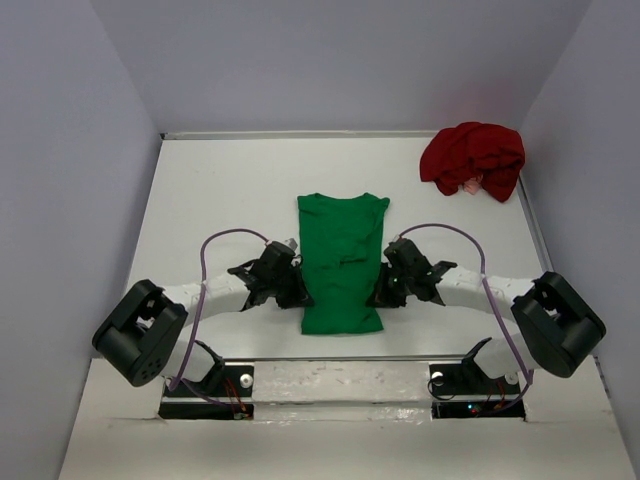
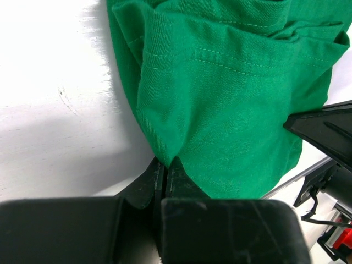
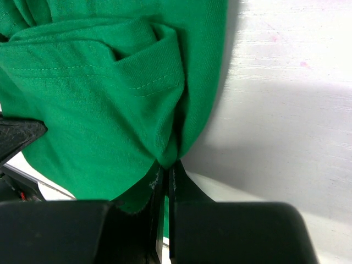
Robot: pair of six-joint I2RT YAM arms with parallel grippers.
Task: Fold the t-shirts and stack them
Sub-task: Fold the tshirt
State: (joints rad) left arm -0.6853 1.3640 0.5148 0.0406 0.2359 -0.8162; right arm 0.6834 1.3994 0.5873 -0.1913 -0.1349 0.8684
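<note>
The green t-shirt [image 1: 340, 262] lies in the middle of the table as a long narrow strip with its sides folded in. My left gripper [image 1: 296, 284] is shut on its left edge; in the left wrist view [image 2: 165, 161] the cloth [image 2: 231, 99] is pinched between the tips. My right gripper [image 1: 385, 286] is shut on its right edge; in the right wrist view [image 3: 168, 163] the cloth [image 3: 99, 93] is pinched the same way. The dark red t-shirt [image 1: 473, 158] lies crumpled at the far right corner, apart from both grippers.
White walls close the table [image 1: 220, 190] at the back and both sides. The arm bases [image 1: 340, 385] sit at the near edge. Purple cables [image 1: 232, 238] loop over each arm.
</note>
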